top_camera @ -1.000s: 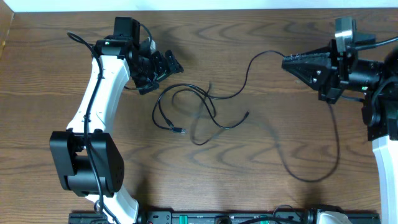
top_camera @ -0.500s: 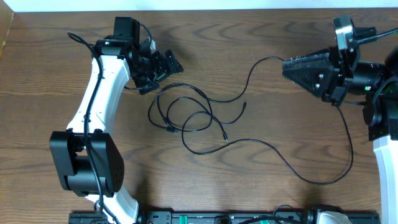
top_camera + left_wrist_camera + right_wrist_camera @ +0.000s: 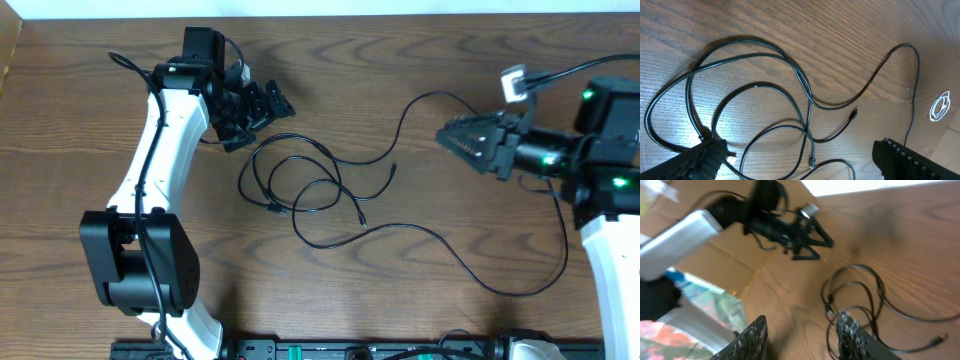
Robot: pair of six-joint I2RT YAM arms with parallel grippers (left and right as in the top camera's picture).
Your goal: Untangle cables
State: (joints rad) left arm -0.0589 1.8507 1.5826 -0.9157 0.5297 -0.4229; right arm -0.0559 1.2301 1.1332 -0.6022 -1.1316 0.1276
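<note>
Left gripper (image 3: 254, 120): fingers spread wide, empty, hovering just up-left of the pile. Cables (image 3: 318, 182) lie mid-table (image 3: 100, 60) as overlapping black loops, with several strands meeting at one crossing (image 3: 809, 102). Two plug ends (image 3: 393, 168) (image 3: 361, 220) lie free on the loops' right side and look like the easy exits. A long strand (image 3: 520, 292) sweeps wide toward the right arm. Right gripper (image 3: 447, 134): fingers parted, nothing between them, well apart from the loops. A small coiled white cord is visible.

My call:
- Left pins the outer loop.
- Right pinches low, just behind a free plug.
- Draw it out flat and slowly to the right.
- Stop if the loops drag along.
</note>
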